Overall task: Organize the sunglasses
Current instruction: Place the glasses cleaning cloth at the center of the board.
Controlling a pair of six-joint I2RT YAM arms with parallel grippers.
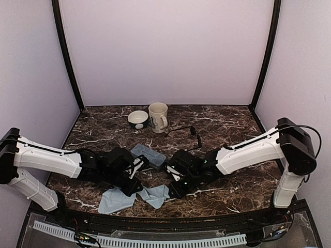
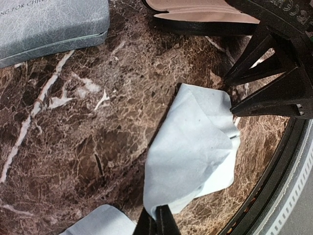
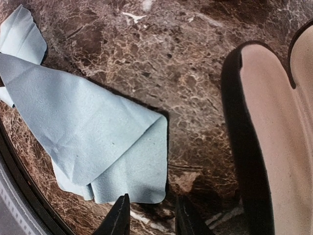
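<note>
Left gripper (image 2: 156, 224) closed on a corner of pale blue cloth (image 2: 190, 156). Right gripper (image 3: 152, 218) narrowly parted at the cloth's edge. Wire-framed sunglasses (image 1: 179, 130) lie near mug (image 1: 158, 117), behind both grippers

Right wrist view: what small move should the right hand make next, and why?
Probably close the right hand on the blue cloth: its fingers stand open over the cloth's near corner, and the left hand seems pinched on another edge of the same cloth.
</note>
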